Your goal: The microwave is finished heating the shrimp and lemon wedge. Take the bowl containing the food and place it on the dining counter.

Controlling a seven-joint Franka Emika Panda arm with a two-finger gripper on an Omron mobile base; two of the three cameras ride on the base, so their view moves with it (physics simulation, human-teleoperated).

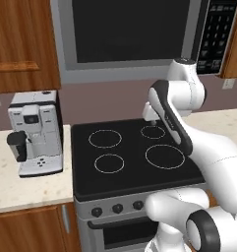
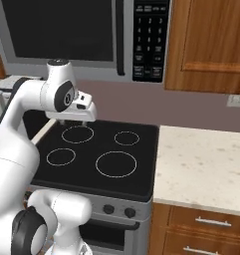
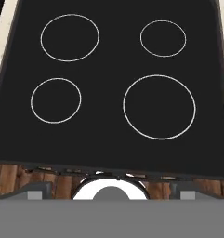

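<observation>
The microwave hangs above the black stovetop, its dark glass door closed (nothing of the inside can be seen). Below it the arm is folded at the elbow, the hand pointing straight down over the burners, and the gripper holds nothing, its jaws spread wide. A coffee machine stands on the left counter.

The white arm bends up and over, its hand pointing straight down, and the two fingers are spread wide apart.
</observation>
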